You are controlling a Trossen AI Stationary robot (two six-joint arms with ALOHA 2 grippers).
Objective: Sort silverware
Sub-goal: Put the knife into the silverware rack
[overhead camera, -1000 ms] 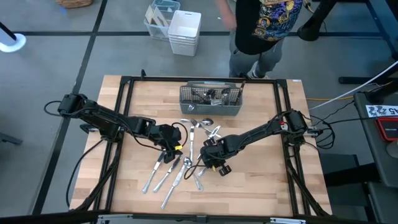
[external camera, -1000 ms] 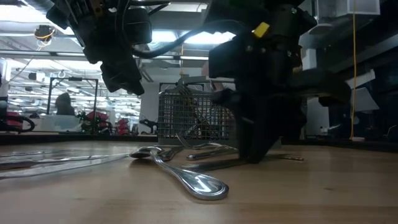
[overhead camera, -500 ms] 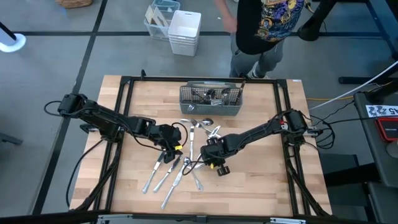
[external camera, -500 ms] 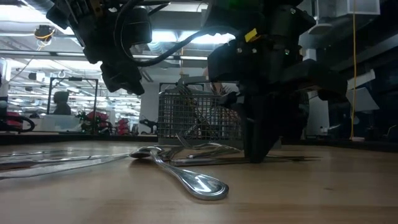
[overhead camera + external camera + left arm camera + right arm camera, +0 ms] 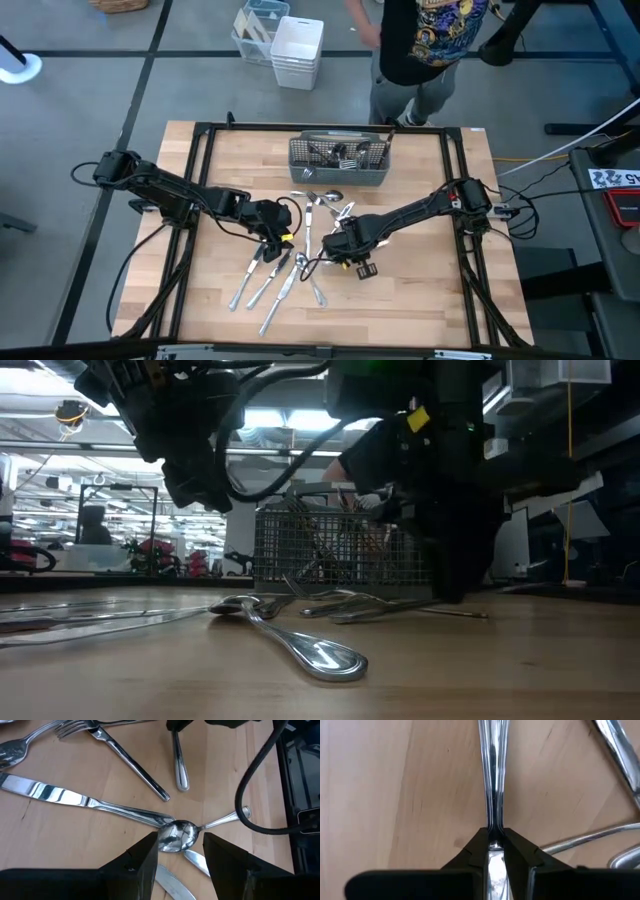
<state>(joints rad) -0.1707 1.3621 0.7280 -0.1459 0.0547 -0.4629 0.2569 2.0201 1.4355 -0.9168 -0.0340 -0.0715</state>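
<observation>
Loose silverware lies on the wooden table (image 5: 420, 300) in front of the grey mesh caddy (image 5: 338, 160): knives (image 5: 262, 285), spoons and forks (image 5: 322, 205). My right gripper (image 5: 340, 250) points down at the table's middle, shut on one slim silver piece (image 5: 492, 765). Which kind it is I cannot tell. My left gripper (image 5: 268, 250) hangs open just left of it, above a spoon (image 5: 176, 836) whose bowl lies on a knife (image 5: 70, 799). It touches nothing. My right gripper pinches the slim handle (image 5: 493, 822) of the silver piece between its two fingers, coming from above and pointing down. The handle runs on past the fingers on one side, and a flat, wider part on the other. In the low view the held end (image 5: 432, 601) is raised and the other end slants down toward the table.
The caddy (image 5: 320, 550) holds some silverware and stands at the far middle. A fork (image 5: 125, 760) and several more pieces lie close around both grippers. A person (image 5: 425, 50) stands past the far edge, beside white bins (image 5: 298, 50) on the floor.
My right gripper has risen a little and turned somewhat, taking the silver piece with it. The held end has come up off the table, while the other end stays low.
</observation>
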